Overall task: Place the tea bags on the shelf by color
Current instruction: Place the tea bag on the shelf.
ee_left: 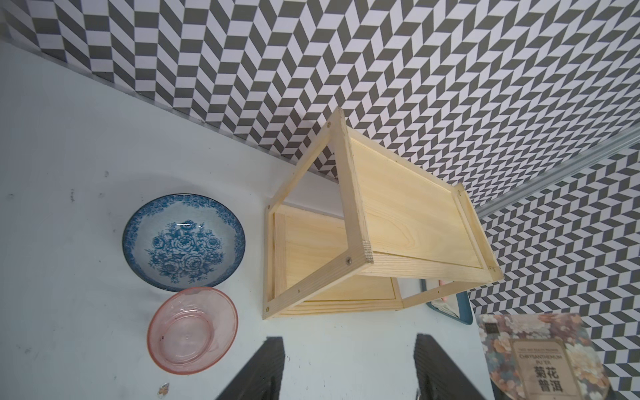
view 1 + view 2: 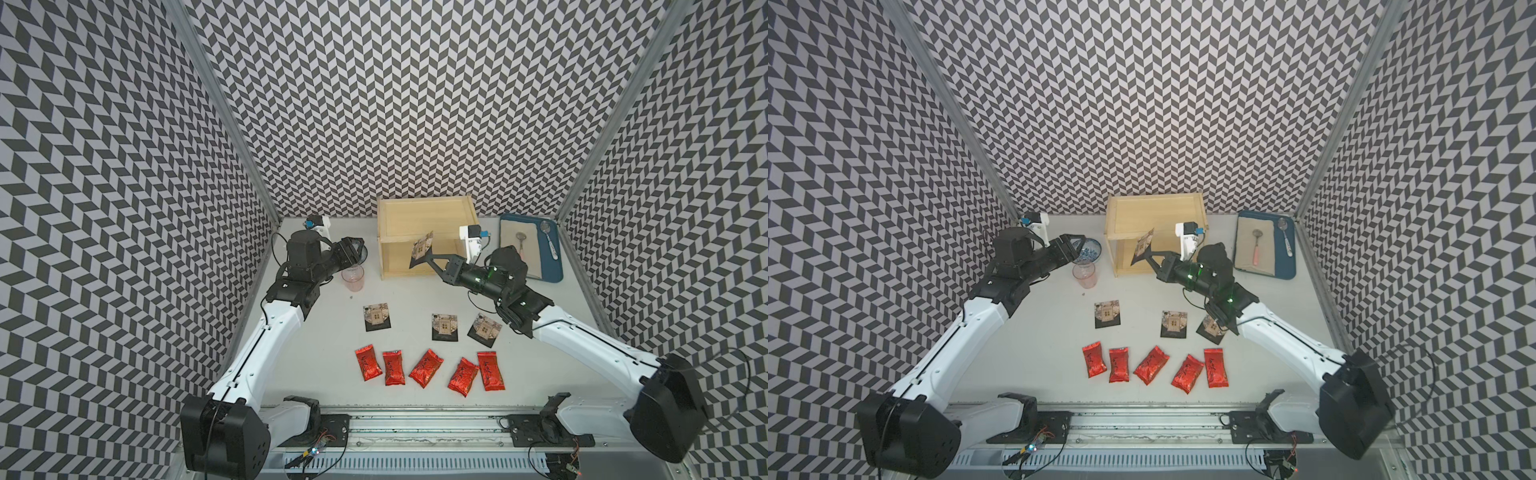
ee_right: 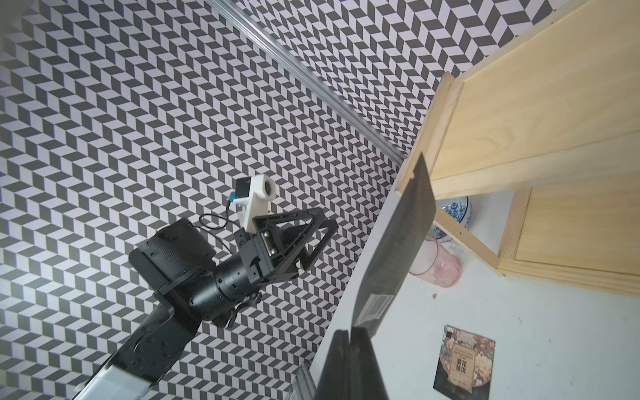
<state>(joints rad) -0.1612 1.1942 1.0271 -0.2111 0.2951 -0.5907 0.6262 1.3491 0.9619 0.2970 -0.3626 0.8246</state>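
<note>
— Which step is the robot working on?
— It is carrying a black tea bag to the shelf; the right gripper is pinching the bag's lower corner, jaws clamped tight on it; the bag is standing nearly upright, off the table, just in front of the shelf's open front.
— Is it resting on a board yet?
— Not yet; it is hanging about level with the top board's front edge; which tier it is heading for cannot be told.
— What is the next move calling for?
— Probably pushing the bag in over a board, tipping it flat and letting go; the rim and a corner post are sitting close, so a clean line is looking necessary.
— How are the arms posing?
— The right arm is reaching forward and inward, its fingers pointing at the shelf; the left gripper is hovering near the pink cup, jaws apart, nothing between them.
— What is waiting?
— Three black tea bags and five red tea bags are lying on the table in two rows, well apart from the shelf.
</note>
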